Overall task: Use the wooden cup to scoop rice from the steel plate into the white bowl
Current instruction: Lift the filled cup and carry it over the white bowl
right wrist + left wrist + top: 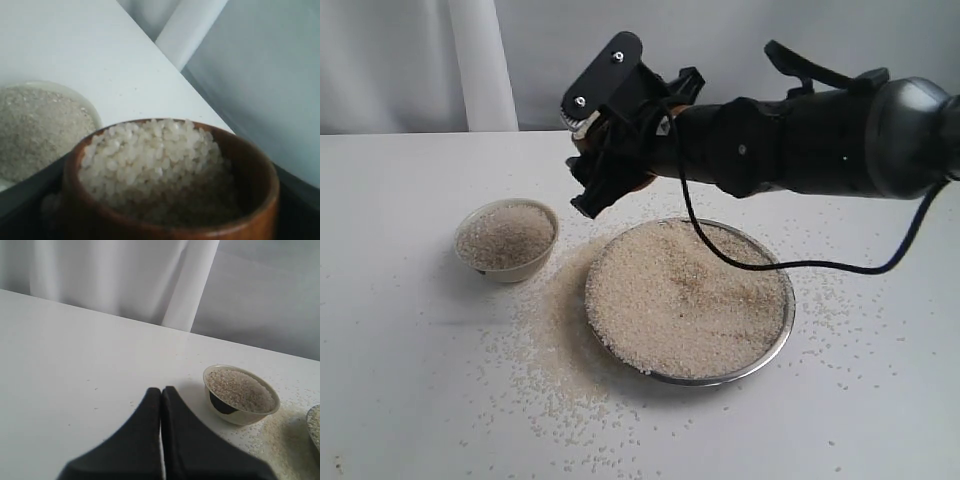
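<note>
My right gripper [612, 165] reaches in from the right and hangs above the table, between the steel plate [776, 348] and the white bowl [525, 266]. It is shut on the wooden cup [252, 210], which is nearly full of rice [145, 155]. A broad heap of rice [685, 295] covers the plate. The bowl [241, 416] is filled almost to its rim with rice [505, 235]. In the left wrist view my left gripper [161, 390] is shut and empty, high over bare table, with the bowl a short way off.
Loose grains [550, 345] are scattered on the white table [400, 380] between bowl and plate and along the front. A black cable [840, 265] loops from the right arm over the plate's far side. A white curtain [480, 60] hangs behind.
</note>
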`<action>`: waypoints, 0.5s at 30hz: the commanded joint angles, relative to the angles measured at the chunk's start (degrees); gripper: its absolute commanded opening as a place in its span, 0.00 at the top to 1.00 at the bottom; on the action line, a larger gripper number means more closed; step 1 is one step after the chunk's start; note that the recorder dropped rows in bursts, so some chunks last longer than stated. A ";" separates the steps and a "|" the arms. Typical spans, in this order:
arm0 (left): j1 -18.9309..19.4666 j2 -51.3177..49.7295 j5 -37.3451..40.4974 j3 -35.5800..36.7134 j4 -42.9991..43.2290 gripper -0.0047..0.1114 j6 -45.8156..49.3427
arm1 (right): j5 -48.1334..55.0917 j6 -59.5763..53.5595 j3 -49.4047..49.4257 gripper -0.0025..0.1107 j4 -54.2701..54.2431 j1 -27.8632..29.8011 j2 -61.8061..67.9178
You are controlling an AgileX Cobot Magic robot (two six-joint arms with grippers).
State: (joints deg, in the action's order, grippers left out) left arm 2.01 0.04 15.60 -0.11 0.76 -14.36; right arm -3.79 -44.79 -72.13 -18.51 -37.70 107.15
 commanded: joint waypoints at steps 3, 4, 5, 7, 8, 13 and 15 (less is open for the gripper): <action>-0.27 -0.04 -0.37 0.11 -0.24 0.96 -0.20 | 7.71 0.35 -11.39 0.98 0.16 -1.97 4.20; -0.27 -0.04 -0.37 0.11 -0.24 0.96 -0.20 | 9.48 0.33 -13.51 0.98 0.31 -2.30 5.23; -0.27 -0.04 -0.37 0.11 -0.24 0.96 -0.20 | 10.92 0.10 -15.46 0.98 0.55 -2.30 6.25; -0.27 -0.04 -0.37 0.11 -0.24 0.96 -0.20 | 13.41 -0.81 -19.04 0.98 0.56 -2.30 8.05; -0.27 -0.04 -0.37 0.11 -0.24 0.96 -0.20 | 14.65 -1.57 -20.72 0.98 0.56 -2.30 9.06; -0.27 -0.04 -0.37 0.11 -0.24 0.96 -0.20 | 19.84 -1.68 -27.57 0.98 5.23 -2.30 14.05; -0.27 -0.04 -0.37 0.11 -0.24 0.96 -0.20 | 22.59 -1.68 -30.40 0.98 7.44 -2.30 16.12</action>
State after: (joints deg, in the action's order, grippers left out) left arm 2.01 0.04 15.60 -0.11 0.76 -14.36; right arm 16.28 -45.87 -99.04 -14.13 -39.99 121.42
